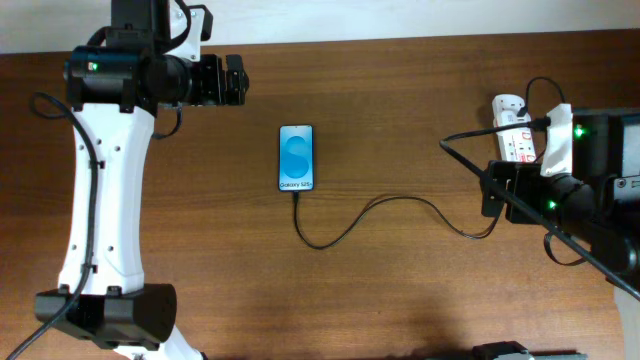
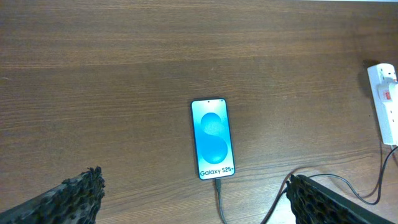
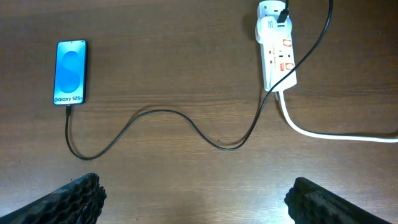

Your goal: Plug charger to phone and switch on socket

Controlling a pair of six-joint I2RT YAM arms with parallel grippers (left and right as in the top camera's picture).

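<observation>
The phone [image 1: 296, 158] lies flat mid-table, blue screen lit; it also shows in the left wrist view [image 2: 212, 138] and the right wrist view [image 3: 69, 73]. The thin black charger cable [image 1: 380, 205] has its tip in the phone's bottom edge [image 2: 217, 184] and curls right [image 3: 168, 115] up to the white socket strip [image 1: 513, 128] [image 3: 277, 55] [image 2: 389, 99]. My left gripper [image 1: 224, 80] is open and empty, up left of the phone [image 2: 196, 199]. My right gripper [image 1: 495, 188] is open and empty, just below the socket [image 3: 194, 199].
A thick white cord [image 3: 336, 134] runs from the socket off to the right. The brown wooden table [image 1: 400, 290] reaches a pale edge along the far side. The arms' own black cables loop near the right arm [image 1: 470, 155].
</observation>
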